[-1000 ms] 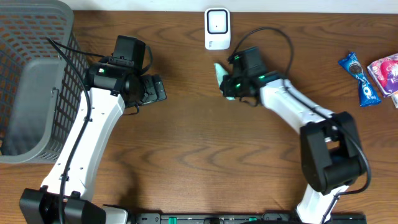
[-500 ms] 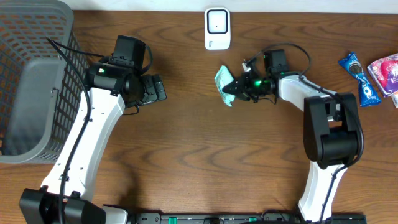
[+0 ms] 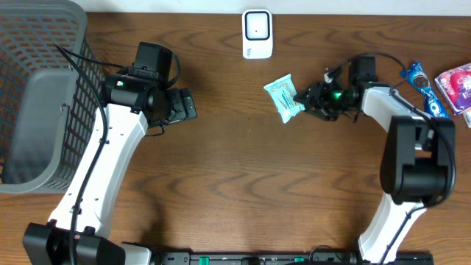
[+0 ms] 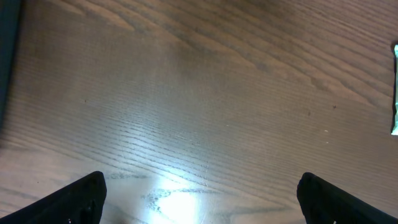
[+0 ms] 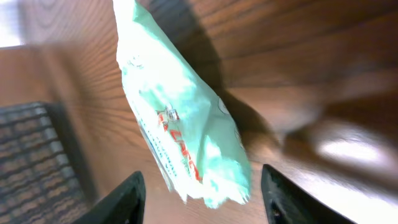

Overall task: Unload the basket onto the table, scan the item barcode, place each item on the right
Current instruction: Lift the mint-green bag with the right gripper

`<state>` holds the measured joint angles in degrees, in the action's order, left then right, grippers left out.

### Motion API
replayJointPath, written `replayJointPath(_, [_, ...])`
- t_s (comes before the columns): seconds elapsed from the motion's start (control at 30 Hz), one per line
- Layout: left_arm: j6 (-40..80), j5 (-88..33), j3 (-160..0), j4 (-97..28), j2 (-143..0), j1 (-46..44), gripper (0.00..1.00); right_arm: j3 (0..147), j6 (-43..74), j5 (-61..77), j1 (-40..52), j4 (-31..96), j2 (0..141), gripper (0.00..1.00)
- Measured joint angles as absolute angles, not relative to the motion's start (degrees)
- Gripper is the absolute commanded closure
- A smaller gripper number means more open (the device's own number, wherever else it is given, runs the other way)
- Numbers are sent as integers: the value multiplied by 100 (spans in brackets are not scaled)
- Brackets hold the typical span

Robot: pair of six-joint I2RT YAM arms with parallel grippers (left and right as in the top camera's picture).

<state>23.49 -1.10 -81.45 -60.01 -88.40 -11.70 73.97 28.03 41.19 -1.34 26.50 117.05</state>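
Observation:
The item is a mint-green packet [image 3: 283, 99] with red print, lying flat on the wooden table below and right of the white scanner [image 3: 257, 33]. My right gripper [image 3: 310, 96] sits just right of it, open. In the right wrist view the packet [image 5: 180, 124] reaches down between the spread fingers [image 5: 121, 199] with a gap on both sides; my right gripper [image 5: 202, 202] holds nothing. My left gripper [image 3: 185, 105] hangs open over bare wood at centre-left, [image 4: 208, 205] empty in its own view. A sliver of the packet [image 4: 394, 87] shows at that view's right edge.
A grey mesh basket [image 3: 44, 96] fills the far left. At the right edge lie a blue snack packet [image 3: 425, 92] and a pink one [image 3: 456, 85]. Both white arms rise from the table's front edge.
My right gripper swung right, away from under the scanner, carrying the packet, then opened; the packet now lies flat on the table. The left arm has not moved.

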Motion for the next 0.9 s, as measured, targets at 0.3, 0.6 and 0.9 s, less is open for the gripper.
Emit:
replayJointPath(0.3, [2349,-110,-8145,-6001,-8840,-1170,2,7402,1542,3092,119,2373,10836,11])
replayJointPath(0.6, [2349,-110,-8145,-6001,-8840,-1170,2,7404,856,2950,410,1846,11472,16])
replayJointPath(0.9, [2349,-110,-8145,-6001,-8840,-1170,2,7419,716,2965,506,1638,11867,27])
